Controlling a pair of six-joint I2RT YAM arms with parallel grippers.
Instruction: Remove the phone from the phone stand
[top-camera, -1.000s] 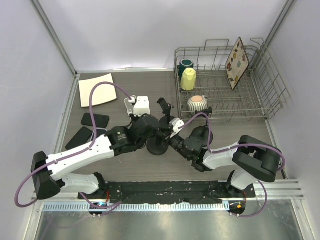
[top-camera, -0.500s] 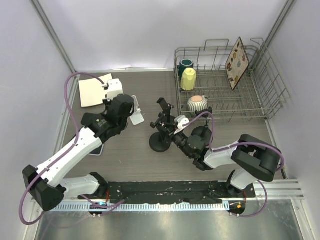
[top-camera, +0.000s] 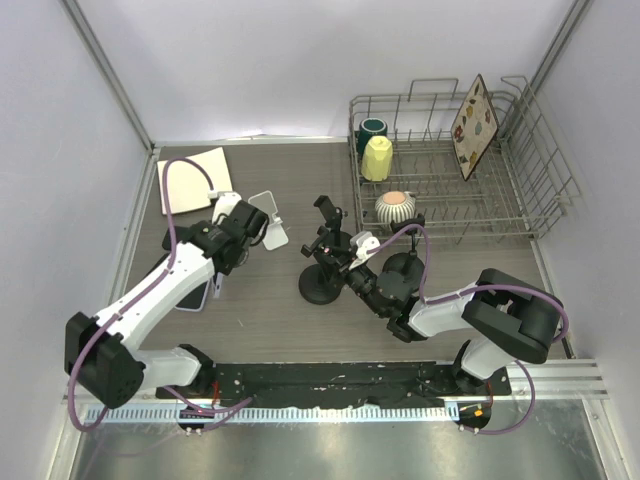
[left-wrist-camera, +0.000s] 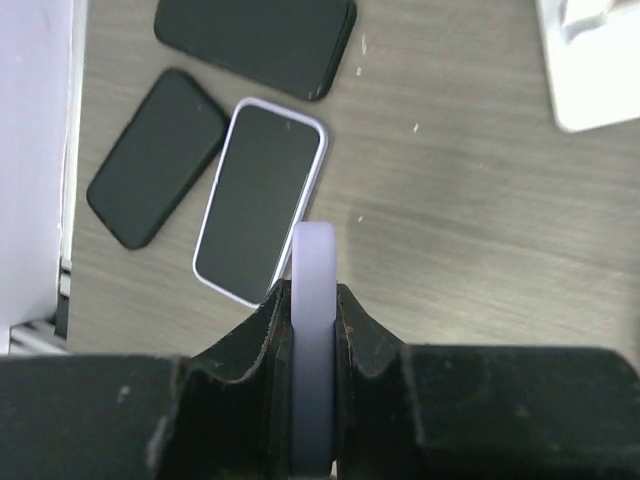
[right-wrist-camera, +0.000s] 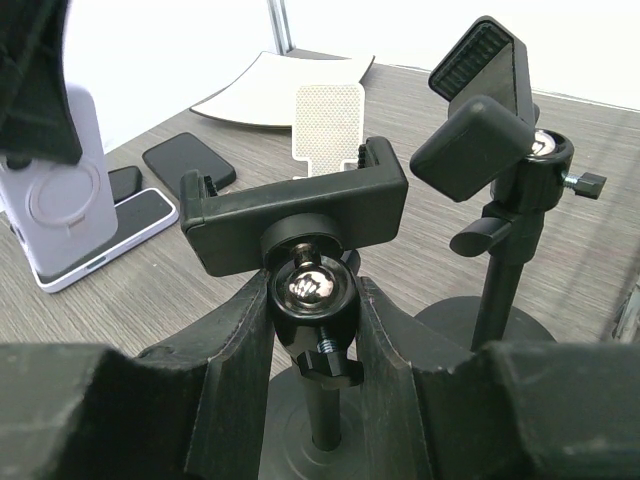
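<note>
The phone (left-wrist-camera: 313, 262), in a lavender case, is held edge-on in my left gripper (left-wrist-camera: 313, 300), which is shut on it at the table's left side. It also shows at the left edge of the right wrist view as the phone (right-wrist-camera: 50, 200), apart from the stand. The black phone stand (top-camera: 320, 285) stands mid-table with its clamp (right-wrist-camera: 295, 205) empty. My right gripper (right-wrist-camera: 312, 300) is shut on the stand's ball joint (right-wrist-camera: 310, 290), its jaws pressing both sides. My left gripper (top-camera: 216, 262) hangs left of the stand.
Below the held phone lie a lavender-cased phone (left-wrist-camera: 258, 205) and two black phones (left-wrist-camera: 155, 157). A second black stand (right-wrist-camera: 500, 130) is just behind the first. A white folding phone stand is at the mid-left and a white board (top-camera: 195, 180) lies at the back left. A wire dish rack (top-camera: 520, 200) holds crockery at the back right.
My left arm has swung from the stand to the left side of the table, carrying the phone with it, and has come down over the lying phones. The right gripper stays on the stand.
</note>
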